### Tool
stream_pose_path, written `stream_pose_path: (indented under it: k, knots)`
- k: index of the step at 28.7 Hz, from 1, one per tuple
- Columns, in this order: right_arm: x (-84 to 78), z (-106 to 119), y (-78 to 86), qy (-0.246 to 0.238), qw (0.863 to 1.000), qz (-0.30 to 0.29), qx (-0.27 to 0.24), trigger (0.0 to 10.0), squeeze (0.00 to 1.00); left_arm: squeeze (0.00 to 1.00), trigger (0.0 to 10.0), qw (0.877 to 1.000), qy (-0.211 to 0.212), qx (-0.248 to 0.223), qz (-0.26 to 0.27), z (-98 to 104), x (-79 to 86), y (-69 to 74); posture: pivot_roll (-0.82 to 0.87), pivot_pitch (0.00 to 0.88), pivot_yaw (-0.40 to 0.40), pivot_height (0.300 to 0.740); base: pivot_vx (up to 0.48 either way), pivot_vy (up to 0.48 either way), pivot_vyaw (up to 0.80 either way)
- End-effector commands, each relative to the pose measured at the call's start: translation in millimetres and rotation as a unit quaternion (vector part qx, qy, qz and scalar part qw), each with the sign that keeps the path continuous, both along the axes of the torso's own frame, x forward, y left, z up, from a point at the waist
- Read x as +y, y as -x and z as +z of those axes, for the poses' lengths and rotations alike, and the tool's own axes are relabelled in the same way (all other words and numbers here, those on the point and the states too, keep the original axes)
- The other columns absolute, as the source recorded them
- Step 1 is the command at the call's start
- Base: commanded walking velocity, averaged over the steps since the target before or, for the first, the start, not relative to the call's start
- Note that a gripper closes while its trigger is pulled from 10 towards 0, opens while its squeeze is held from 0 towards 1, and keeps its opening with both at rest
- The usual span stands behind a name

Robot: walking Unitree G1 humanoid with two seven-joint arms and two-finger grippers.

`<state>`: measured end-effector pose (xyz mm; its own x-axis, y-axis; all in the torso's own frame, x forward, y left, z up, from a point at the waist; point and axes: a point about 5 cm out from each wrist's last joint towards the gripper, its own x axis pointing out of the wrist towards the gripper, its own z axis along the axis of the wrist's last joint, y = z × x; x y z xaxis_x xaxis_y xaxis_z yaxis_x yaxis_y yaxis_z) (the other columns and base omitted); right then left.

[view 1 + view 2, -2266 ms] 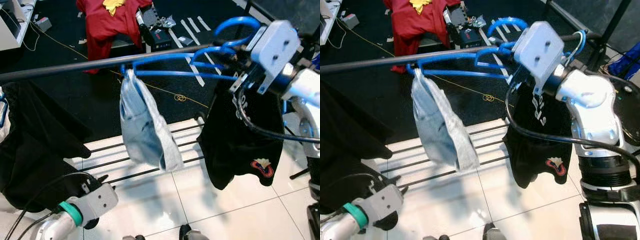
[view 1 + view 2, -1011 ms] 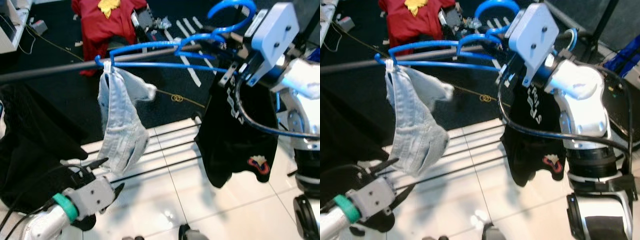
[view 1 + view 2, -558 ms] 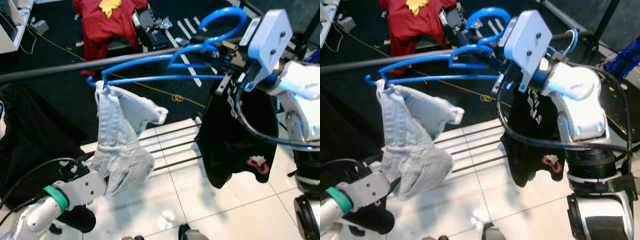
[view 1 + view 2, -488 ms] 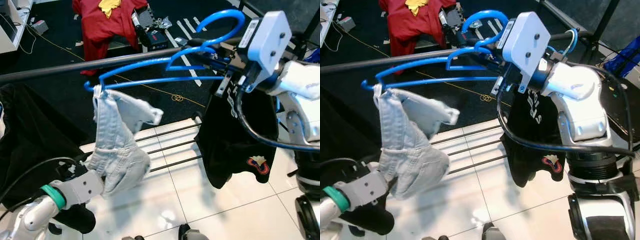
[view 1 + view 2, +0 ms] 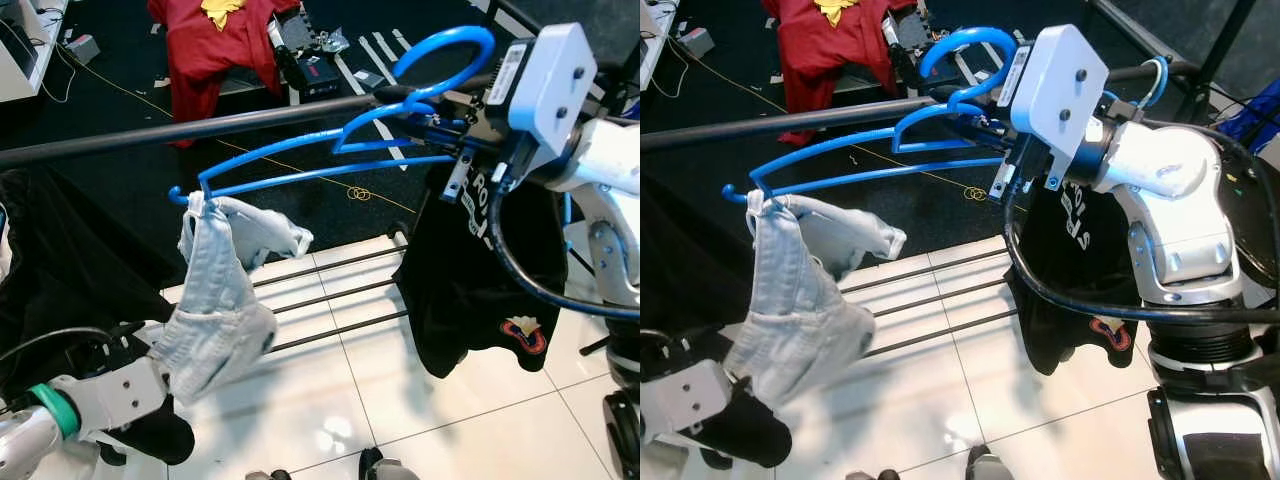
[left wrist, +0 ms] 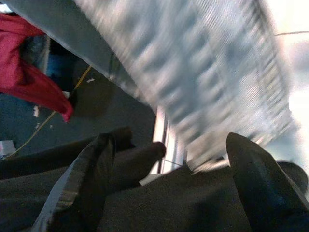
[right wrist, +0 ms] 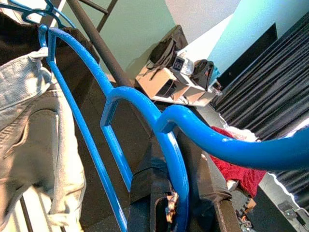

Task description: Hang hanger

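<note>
We see the right gripper [image 5: 1012,150] pinching the neck of the blue hanger [image 5: 320,155], its fingers [image 7: 149,186] pressed against the blue tube, holding it up at the dark rail [image 5: 190,128] with the hook [image 5: 440,50] arching above the bar. Pale jeans [image 5: 215,300] dangle from the hanger's far tip. The left gripper [image 5: 150,350] sits low at the jeans' lower end; its fingers [image 6: 96,169] are spread, touching the cloth. A black shirt [image 5: 480,280] hangs beside the right arm.

No readable text (shirt [image 5: 470,280] lettering partial).
</note>
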<state>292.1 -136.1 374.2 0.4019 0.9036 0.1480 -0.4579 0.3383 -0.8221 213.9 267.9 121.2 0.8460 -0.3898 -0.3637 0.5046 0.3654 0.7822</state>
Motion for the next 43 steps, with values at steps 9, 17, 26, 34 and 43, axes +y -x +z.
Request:
stream_pose_path:
  k: [9,17,26,34,43]
  knots:
    - [1.0,6.6,3.3,-0.004,1.000,0.015,-0.015,10.0,0.00,0.00,10.0,0.993,0.015,0.068,-0.092,-20.3,-30.4,16.7,-0.14,0.178,0.117,0.740,0.000,0.000,0.00]
    - [-1.7,9.8,-0.1,-0.007,1.000,0.007,-0.023,10.0,0.00,0.00,10.0,0.980,0.029,0.118,-0.156,-37.7,-49.3,42.2,-0.15,0.173,0.124,0.740,0.000,0.000,0.00]
    - [0.4,14.4,-2.4,-0.020,0.999,0.012,-0.032,10.0,0.00,0.00,10.0,0.993,0.080,0.041,-0.079,-58.9,-92.9,-2.1,-0.16,0.163,0.114,0.740,0.000,0.000,0.00]
    - [3.8,15.7,-2.0,-0.011,0.999,0.016,-0.033,10.0,0.00,0.00,10.0,0.997,0.061,0.001,-0.045,-45.8,-70.8,-23.4,-0.18,0.150,0.113,0.740,0.000,0.000,0.00]
    - [4.8,17.4,-2.2,-0.015,0.999,0.016,-0.039,10.0,0.00,0.00,10.0,0.991,0.088,0.028,-0.099,-45.1,-80.1,-2.3,-0.17,0.147,0.117,0.740,0.000,0.000,0.00]
